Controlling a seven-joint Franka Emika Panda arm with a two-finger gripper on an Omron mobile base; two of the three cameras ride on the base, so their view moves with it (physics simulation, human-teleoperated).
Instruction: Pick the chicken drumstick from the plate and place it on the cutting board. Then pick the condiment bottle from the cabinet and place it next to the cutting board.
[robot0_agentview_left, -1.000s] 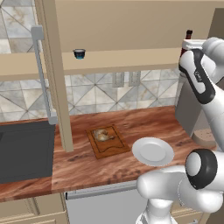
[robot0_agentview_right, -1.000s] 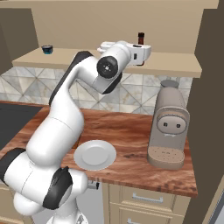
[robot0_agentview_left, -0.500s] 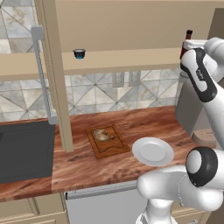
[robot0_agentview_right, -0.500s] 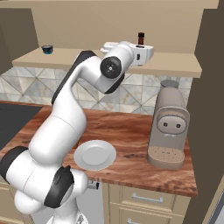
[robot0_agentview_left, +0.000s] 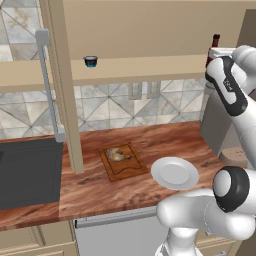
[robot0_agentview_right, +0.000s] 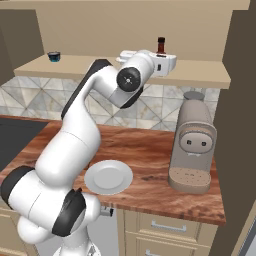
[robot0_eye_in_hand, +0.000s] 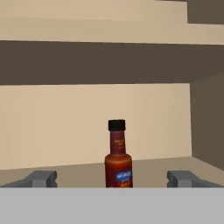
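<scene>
— Hand view first: what did you see up on the shelf?

— The condiment bottle stood upright on the cabinet shelf, dark red with a black cap and a small label, its back to the tan rear wall. The gripper was held level with it, jaws spread wide, one finger tip well to the left of the bottle and the other well to the right. Nothing was touching the glass.

— And from the base cameras?

— From the right one the hand sat at shelf height at the right end of the long shelf, with the bottle just beyond it. A small dark cup stood far off at the left end. A coffee machine was on the counter below, to the right.

— Where was the food?

— The chicken drumstick lay on the cutting board, near its far edge. The plate sat bare, just right of the board, on the reddish countertop, and a dark cooktop lay at the far left
</scene>
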